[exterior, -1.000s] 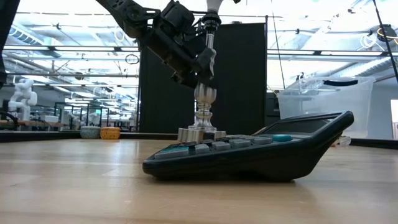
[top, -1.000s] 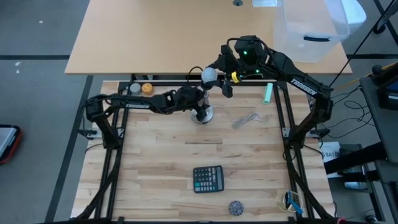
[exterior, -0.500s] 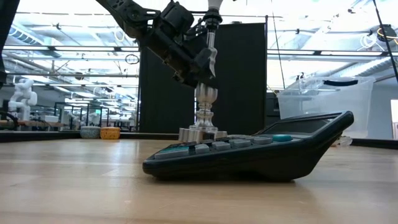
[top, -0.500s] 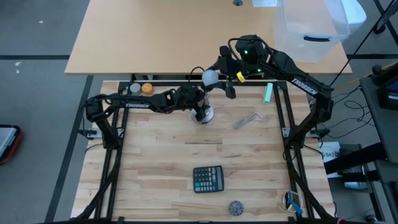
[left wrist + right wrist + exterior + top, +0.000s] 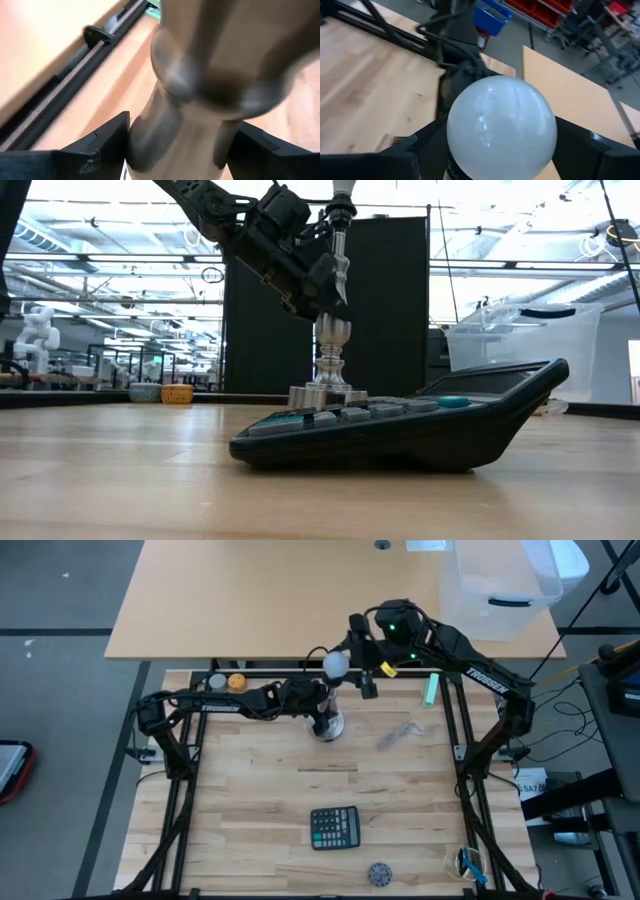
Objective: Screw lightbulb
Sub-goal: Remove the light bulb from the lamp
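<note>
Lightbulb (image 5: 336, 663), frosted white, sits upper centre of the overhead frame, pinched in the right hand (image 5: 350, 668) directly above the silver stand (image 5: 326, 725). Left hand (image 5: 318, 700) is pinched on the stand's stem from the picture's left, holding it upright on the wooden worktop (image 5: 250, 800). Black calculator (image 5: 335, 828) lies lower centre, well apart from both.

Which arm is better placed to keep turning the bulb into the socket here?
The right. Its gripper is closed around the lightbulb directly above the metal stand. The left gripper is occupied clamping the stand's stem, steadying it.
</note>
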